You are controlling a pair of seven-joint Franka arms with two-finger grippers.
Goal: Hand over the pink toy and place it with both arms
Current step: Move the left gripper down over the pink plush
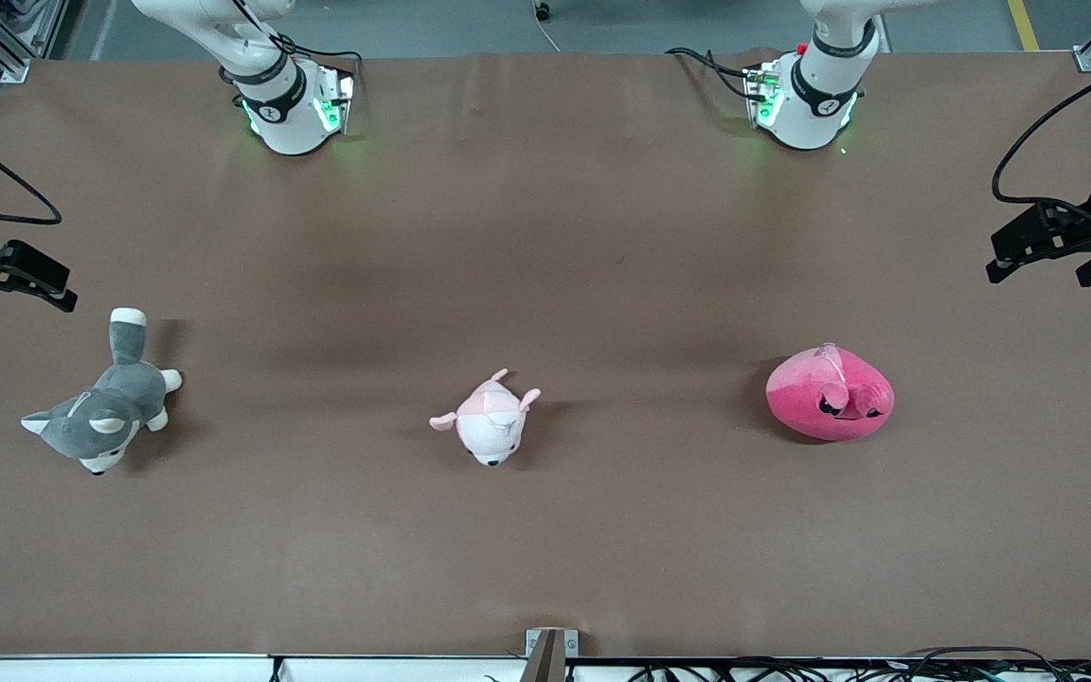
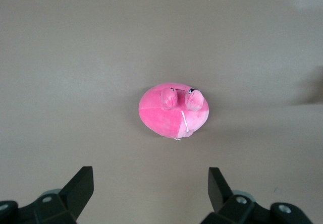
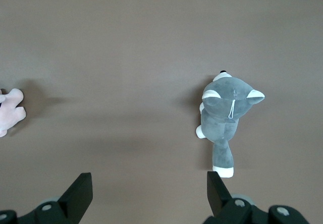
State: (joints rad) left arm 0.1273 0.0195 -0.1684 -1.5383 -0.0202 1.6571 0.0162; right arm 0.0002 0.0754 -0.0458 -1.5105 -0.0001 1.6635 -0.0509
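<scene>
The pink toy, a round magenta plush, lies on the brown table toward the left arm's end. It also shows in the left wrist view, with bare table between it and the fingertips. My left gripper hangs open and empty in the air over the table's left-arm end, off to the side of the toy; its own view shows the jaws spread wide. My right gripper hangs open and empty over the right-arm end of the table, as its own view shows.
A grey-and-white husky plush lies at the right arm's end, also in the right wrist view. A pale pink-and-white plush animal lies mid-table, its edge in the right wrist view. A metal bracket sits at the table's near edge.
</scene>
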